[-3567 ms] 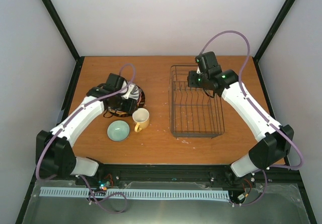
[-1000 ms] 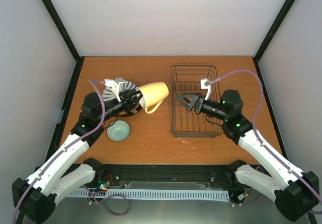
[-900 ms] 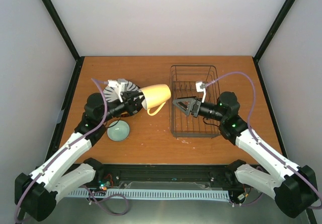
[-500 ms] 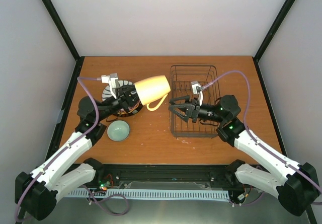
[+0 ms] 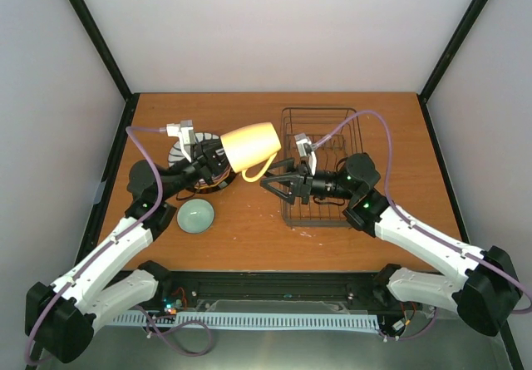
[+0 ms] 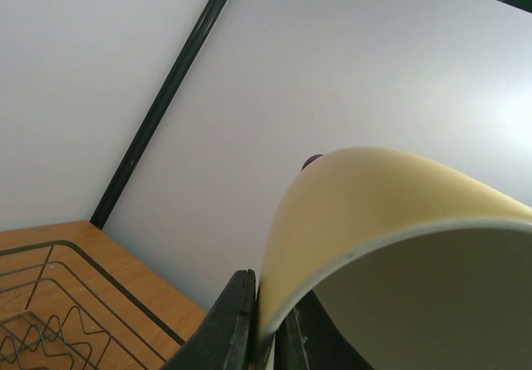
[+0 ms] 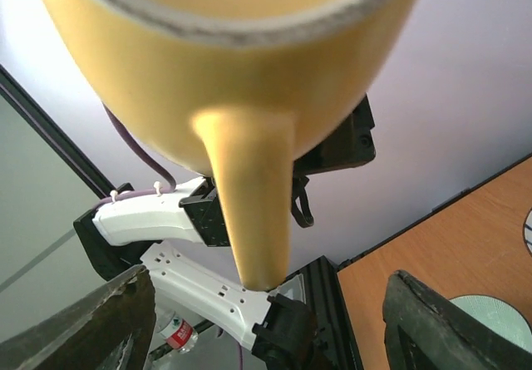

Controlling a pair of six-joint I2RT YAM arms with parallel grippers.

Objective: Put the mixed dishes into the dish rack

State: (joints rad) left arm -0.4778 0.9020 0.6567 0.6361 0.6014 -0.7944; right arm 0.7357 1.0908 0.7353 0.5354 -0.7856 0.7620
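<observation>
Left gripper [image 5: 219, 159] is clenched on the mug [image 5: 249, 145], and it is up off the table [image 5: 249, 241]! In the left wrist view the mug's wall is pinched between the two dark fingers [image 6: 235, 321], one on the outside and one inside the rim. The mug lies on its side in the air, between the plates [image 5: 177, 153] and the rack [image 5: 288, 214], with its bottom toward the rack and its handle [image 5: 259, 170] hanging down.

Over to the right gripper [image 5: 274, 187]: released, jaws spread wide, pointing at the mug from the rack's side, just below and beside that handle. From the right wrist camera the handle drops down between the two spread fingers [image 7: 115, 321]; neither one touches it.

The rack sits on the right half of the table, no dishes visible inside. The bowl [image 5: 195, 215] rests on the table near the left arm. The plates are stacked under that arm and mostly hidden by it; only a striped edge shows.
</observation>
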